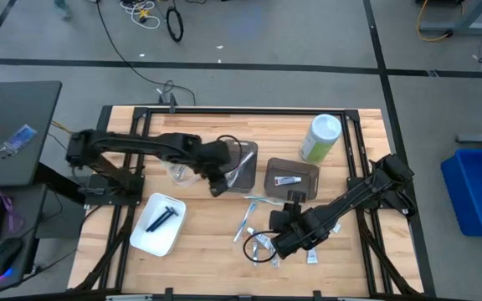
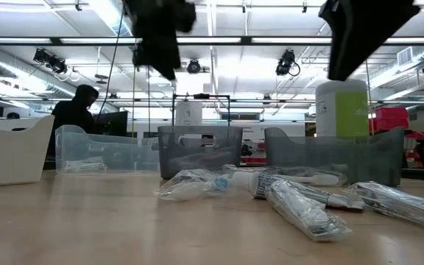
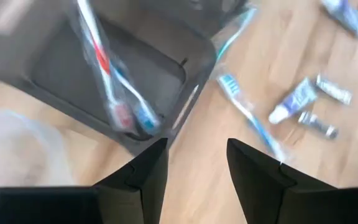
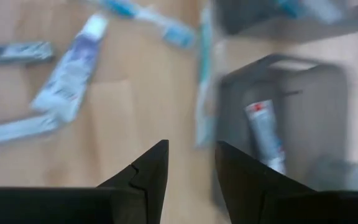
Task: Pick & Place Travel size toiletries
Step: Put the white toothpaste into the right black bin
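Note:
Several toiletries lie loose on the wood near the table's near edge: wrapped toothbrushes (image 1: 248,219), small white-and-blue tubes (image 1: 262,247) and tiny packets (image 1: 312,256). A dark bin (image 1: 243,170) holds wrapped toothbrushes (image 3: 114,87). A second dark bin (image 1: 292,179) holds a tube (image 4: 265,134). Two dark blue razors rest in a white tray (image 1: 145,238). My left gripper (image 3: 194,146) hovers open and empty at the first bin's near corner (image 1: 217,186). My right gripper (image 4: 191,149) is open and empty above the loose items (image 1: 276,242).
A tall green canister with a white lid (image 1: 320,138) stands at the far right. A clear container (image 1: 181,173) sits left of the dark bins. Black rails (image 1: 224,109) frame the table. In the low view a person (image 2: 72,118) sits beyond the table.

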Available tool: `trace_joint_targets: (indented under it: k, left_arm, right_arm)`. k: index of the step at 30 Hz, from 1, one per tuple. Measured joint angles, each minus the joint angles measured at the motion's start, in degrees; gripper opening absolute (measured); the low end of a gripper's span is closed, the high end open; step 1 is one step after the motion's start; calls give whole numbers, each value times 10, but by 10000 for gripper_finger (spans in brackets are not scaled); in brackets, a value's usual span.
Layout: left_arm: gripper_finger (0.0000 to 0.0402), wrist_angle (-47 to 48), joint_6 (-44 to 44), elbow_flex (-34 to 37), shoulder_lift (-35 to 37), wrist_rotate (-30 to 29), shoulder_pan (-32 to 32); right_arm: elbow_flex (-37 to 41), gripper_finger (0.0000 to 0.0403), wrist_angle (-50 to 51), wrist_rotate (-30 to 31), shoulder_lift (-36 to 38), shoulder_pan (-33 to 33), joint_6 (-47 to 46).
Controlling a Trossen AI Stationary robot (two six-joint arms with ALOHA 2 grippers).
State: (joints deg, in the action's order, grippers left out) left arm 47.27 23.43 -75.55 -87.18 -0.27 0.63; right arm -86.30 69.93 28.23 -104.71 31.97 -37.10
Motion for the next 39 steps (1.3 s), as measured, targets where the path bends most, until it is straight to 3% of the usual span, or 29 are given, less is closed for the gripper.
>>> trace_joint_targets:
  k: [5,11,19,28,32,39]
  left_arm:
    - [171,16,-124,0,69,-65,-50]
    - [171,-9,-171,20,110,-158,-104]
    - [171,-193,-236,173,150,-120,-101]
    - [171,-284,-238,203,149,-116,-96]
    - [171,-332,-239,203,149,-117,-95]
    - [171,-353,-272,203,149,-117,-96]
  right_arm:
    - [0,140,3,17,0,-1,-32]
    - [0,139,29,13,0,22,-121]
    - [13,139,72,12,23,68,-188]
    - [204,139,71,14,215,79,-364]
    - [301,140,25,11,308,81,-450]
    - [383,140,-84,-132,364,79,-439]
